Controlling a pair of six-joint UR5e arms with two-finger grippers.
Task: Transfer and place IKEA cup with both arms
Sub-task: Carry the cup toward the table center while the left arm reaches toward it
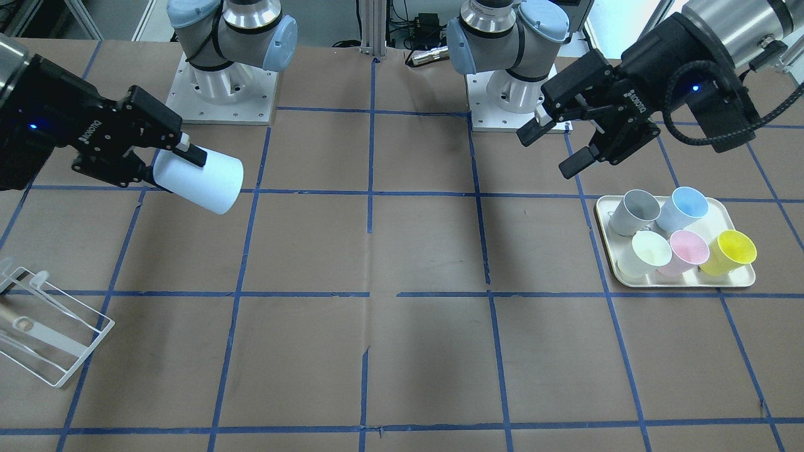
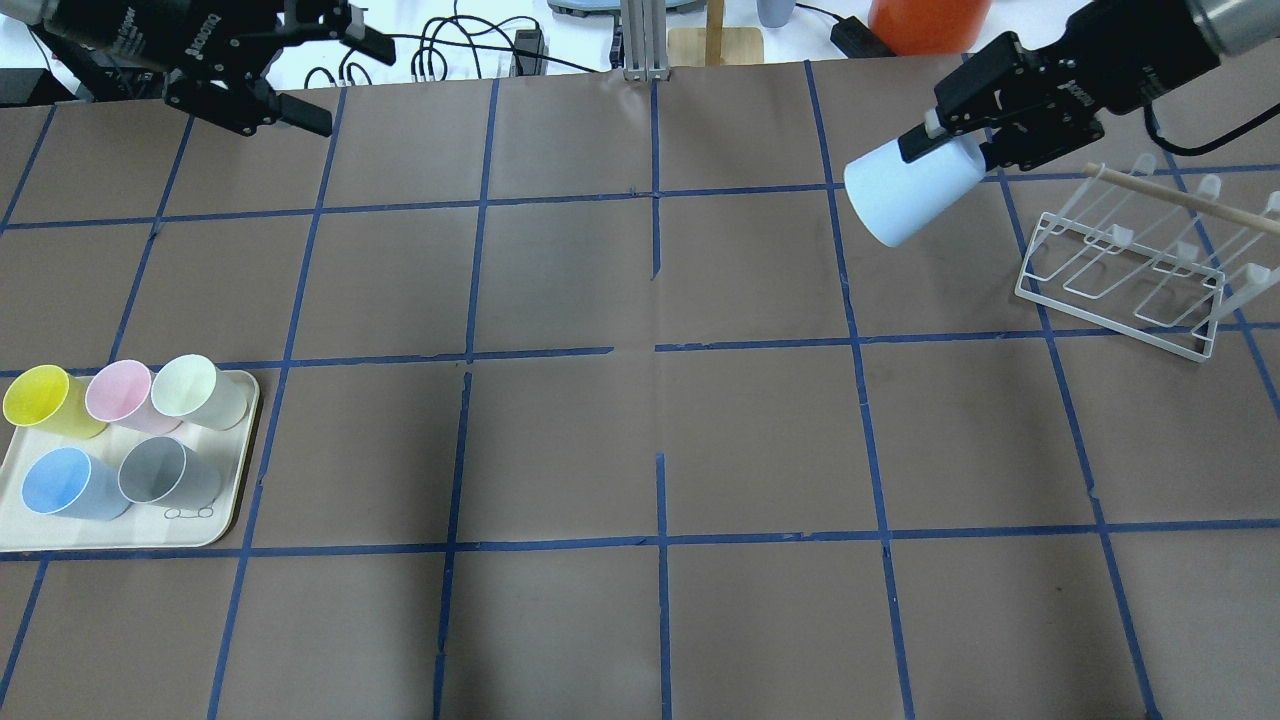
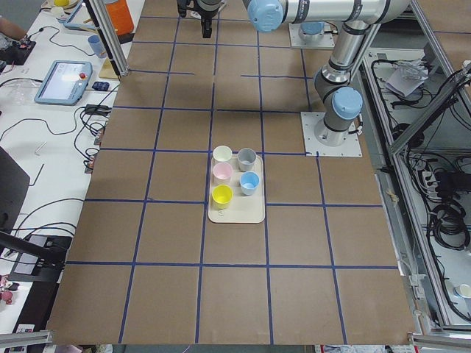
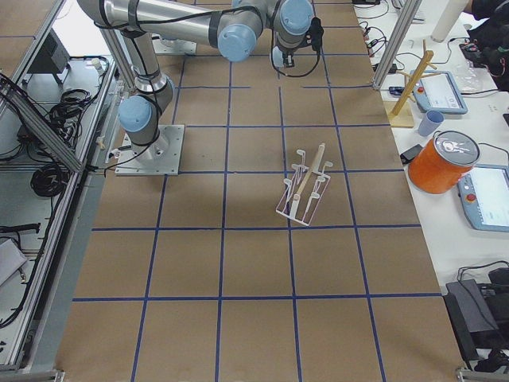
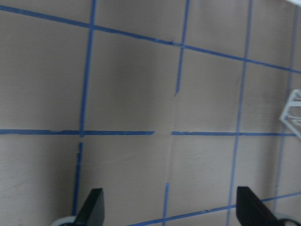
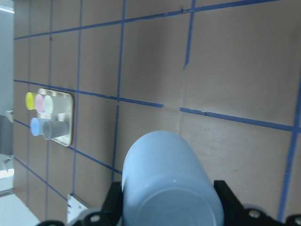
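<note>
The IKEA cup [image 2: 900, 195], a pale light-blue tumbler, is held tilted above the table at the far right. My right gripper [image 2: 950, 158] is shut on its base end; the rim points toward the table's middle. It shows in the front view [image 1: 207, 179] in the same gripper [image 1: 176, 169], and fills the lower middle of the right wrist view [image 6: 164, 179]. My left gripper [image 2: 335, 78] is open and empty above the far left of the table. It also shows in the front view [image 1: 553, 149], and the left wrist view shows both its fingers [image 5: 91, 209] over bare paper.
A cream tray [image 2: 232, 505] at the near left holds a second blue cup [image 2: 60, 482], a grey cup [image 2: 160, 472], and yellow, pink and pale green cups. A white wire rack [image 2: 1130, 270] stands just right of the held cup. The table is brown paper with blue tape lines.
</note>
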